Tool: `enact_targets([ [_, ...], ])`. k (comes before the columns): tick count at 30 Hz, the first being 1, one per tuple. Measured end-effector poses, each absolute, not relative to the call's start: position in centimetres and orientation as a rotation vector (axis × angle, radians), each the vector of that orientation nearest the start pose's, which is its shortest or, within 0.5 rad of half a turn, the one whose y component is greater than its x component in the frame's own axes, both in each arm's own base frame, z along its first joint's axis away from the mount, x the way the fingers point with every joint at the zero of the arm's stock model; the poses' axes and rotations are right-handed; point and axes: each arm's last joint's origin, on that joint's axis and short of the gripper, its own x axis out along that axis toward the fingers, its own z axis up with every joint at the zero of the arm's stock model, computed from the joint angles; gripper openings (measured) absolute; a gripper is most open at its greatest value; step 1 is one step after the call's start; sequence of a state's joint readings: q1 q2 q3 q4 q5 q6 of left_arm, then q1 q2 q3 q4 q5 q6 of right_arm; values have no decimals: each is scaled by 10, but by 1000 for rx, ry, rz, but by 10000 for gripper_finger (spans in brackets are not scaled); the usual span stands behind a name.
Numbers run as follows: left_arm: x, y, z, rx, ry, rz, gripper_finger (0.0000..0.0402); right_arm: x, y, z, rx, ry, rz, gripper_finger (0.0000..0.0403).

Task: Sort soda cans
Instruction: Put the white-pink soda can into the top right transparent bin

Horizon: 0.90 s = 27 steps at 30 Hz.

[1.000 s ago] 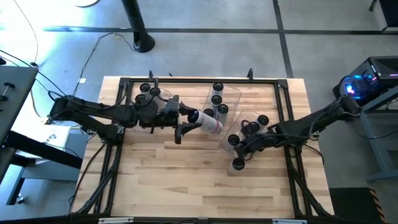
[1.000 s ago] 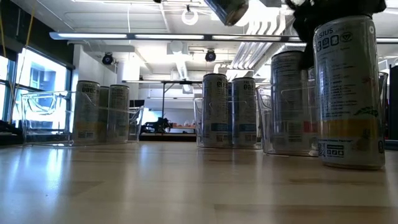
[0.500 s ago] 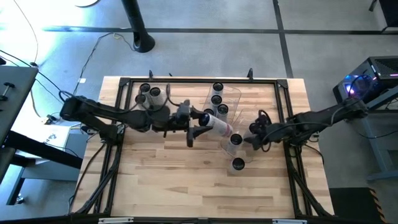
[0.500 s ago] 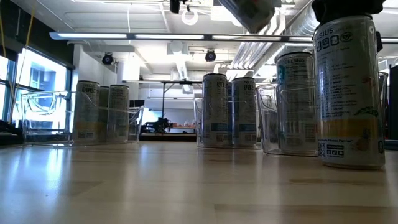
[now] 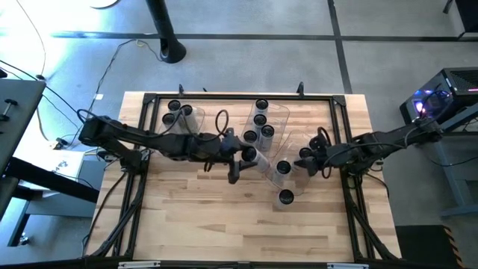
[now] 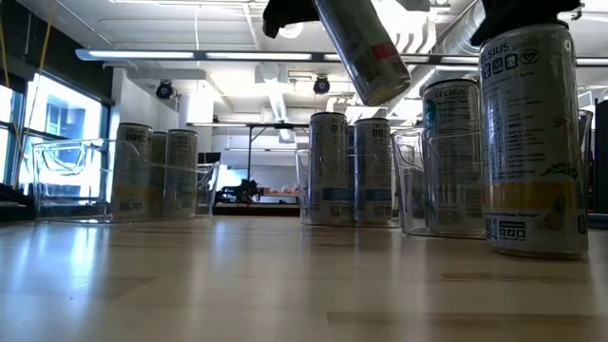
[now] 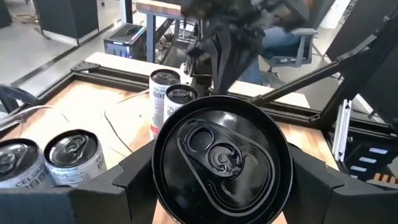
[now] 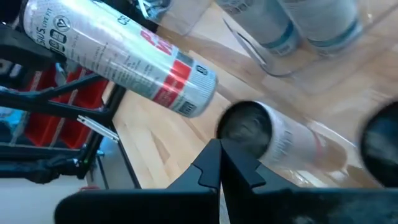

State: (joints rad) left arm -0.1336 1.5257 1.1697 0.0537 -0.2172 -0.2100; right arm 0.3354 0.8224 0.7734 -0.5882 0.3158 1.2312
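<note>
Soda can (image 6: 361, 47), red-banded, one unit: held in my left gripper (image 5: 240, 157), whose fingers stand part-way apart, clamped on the can's sides; in the left wrist view its dark top (image 7: 221, 158) fills the space between them. Position: raised clear of the table (image 5: 194, 217), tilted with its base toward five o'clock in the low view, near the table's middle at the edge of the middle bin (image 5: 278, 116). Change from a second ago: I have carried this can from nearer the left bin (image 5: 196, 112) toward three o'clock, and it has tilted only a little more upright, still leaning clearly under the overhead camera. Meaning, as I judge it: this can is in transit and close to being set down with its group. Right gripper (image 5: 308, 158): fingers fully closed, nothing held; it has pulled back toward three o'clock from the lone can (image 5: 286, 197) standing at six o'clock of the right-hand cluster. Remaining stock: cans stand unmoved in the left bin and in the middle bin.
</note>
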Motion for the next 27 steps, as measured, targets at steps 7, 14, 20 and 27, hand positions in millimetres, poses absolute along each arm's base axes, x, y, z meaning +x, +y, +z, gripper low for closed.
enact_targets([
  [7,351,-40,304,-174,307,124,240,199,55,279,961,469,-313,0],
  [14,361,-39,288,-169,346,136,240,214,57,267,944,498,-343,0],
  [20,369,-40,278,-179,354,137,240,213,57,272,961,468,-325,0],
  [27,373,-39,276,-190,326,145,240,209,57,276,954,449,-314,0],
])
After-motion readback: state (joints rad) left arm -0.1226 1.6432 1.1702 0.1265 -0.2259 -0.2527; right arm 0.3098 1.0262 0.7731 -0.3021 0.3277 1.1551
